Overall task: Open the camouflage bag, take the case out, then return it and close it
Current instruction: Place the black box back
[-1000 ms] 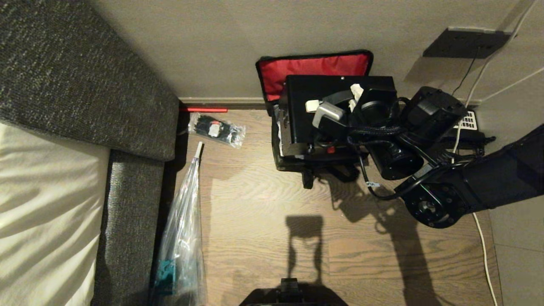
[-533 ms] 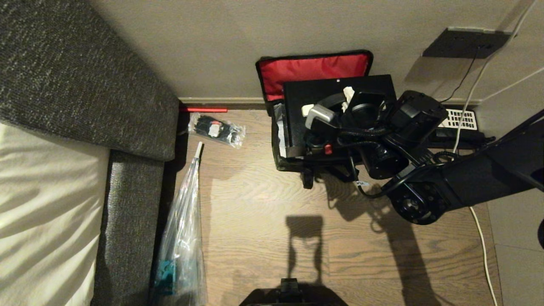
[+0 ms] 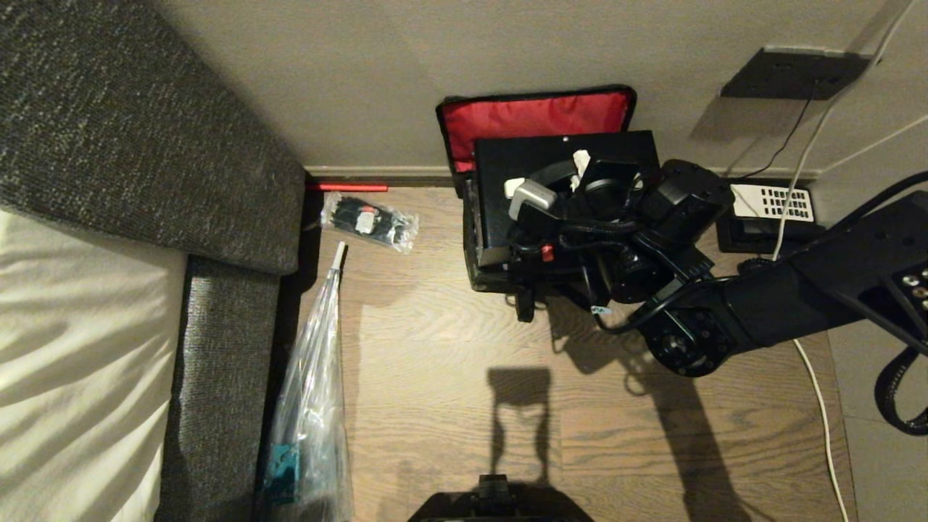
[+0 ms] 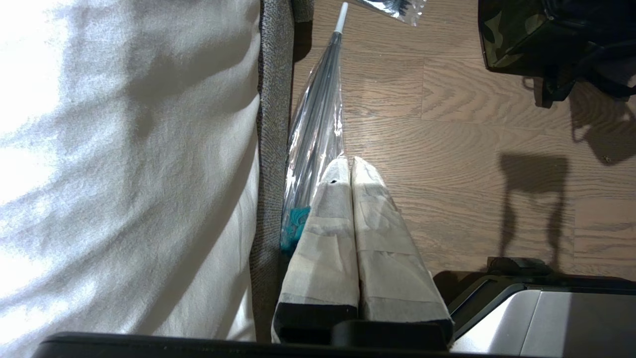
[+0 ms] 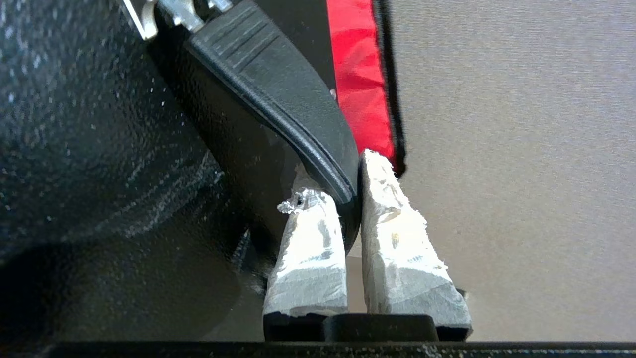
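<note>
The right gripper was clamped on the bar handle of the case, one taped finger on each side of it, a hold that seemingly let the arm carry the box by its natural lifting point. Beneath the gripper, the case sat partly inside the camouflage bag on the wooden floor against the wall. Just beyond the fingertips stood the bag's red-lined lid, propped upright, apparently to leave the mouth clear. The left gripper, pressed together on nothing, hung parked well away beside a clear plastic sleeve and the bed edge.
</note>
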Controlling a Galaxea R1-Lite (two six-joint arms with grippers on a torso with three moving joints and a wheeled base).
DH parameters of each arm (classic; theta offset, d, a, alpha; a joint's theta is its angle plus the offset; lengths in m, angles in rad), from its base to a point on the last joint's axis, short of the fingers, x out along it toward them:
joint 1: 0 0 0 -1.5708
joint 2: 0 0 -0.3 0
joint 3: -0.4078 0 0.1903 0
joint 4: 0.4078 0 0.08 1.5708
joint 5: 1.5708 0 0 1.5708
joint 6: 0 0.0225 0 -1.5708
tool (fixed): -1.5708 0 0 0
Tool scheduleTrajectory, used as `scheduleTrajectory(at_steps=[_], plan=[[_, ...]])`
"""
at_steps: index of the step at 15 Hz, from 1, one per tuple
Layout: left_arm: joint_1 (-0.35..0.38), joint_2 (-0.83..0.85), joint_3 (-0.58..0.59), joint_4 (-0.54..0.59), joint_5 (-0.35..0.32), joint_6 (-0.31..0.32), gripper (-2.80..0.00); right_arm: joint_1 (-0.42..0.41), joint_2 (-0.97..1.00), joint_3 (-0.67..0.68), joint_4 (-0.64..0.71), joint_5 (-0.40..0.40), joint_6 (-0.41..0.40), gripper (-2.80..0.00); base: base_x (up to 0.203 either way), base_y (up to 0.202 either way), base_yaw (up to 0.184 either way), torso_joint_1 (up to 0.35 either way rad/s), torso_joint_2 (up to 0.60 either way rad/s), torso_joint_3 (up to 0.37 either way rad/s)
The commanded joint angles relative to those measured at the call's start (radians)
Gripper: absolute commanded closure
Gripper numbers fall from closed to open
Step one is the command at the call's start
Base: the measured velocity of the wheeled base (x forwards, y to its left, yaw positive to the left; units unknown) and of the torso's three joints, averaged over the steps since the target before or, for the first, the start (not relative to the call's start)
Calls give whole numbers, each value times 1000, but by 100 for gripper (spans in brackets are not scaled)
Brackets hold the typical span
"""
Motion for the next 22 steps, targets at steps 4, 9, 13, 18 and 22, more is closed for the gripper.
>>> scheduleTrajectory(at_steps=[4, 9, 13, 18, 22], plan=[[0, -2, 0, 1, 0, 0, 0, -4, 51, -35, -18, -2, -2, 0, 0, 0, 0, 0, 0, 0], [0, -2, 0, 0, 0, 0, 0, -19, 59, -50, -17, 0, -3, 0, 0, 0, 0, 0, 0, 0], [0, -2, 0, 1, 0, -1, 0, -22, 43, -61, -14, 0, -9, 0, 0, 0, 0, 0, 0, 0], [0, -2, 0, 0, 0, 0, 0, -37, 28, -49, -10, 0, -8, 0, 0, 0, 0, 0, 0, 0], [0, -2, 0, 0, 0, -1, 0, -55, 29, -45, -13, 0, -6, 0, 0, 0, 0, 0, 0, 0]])
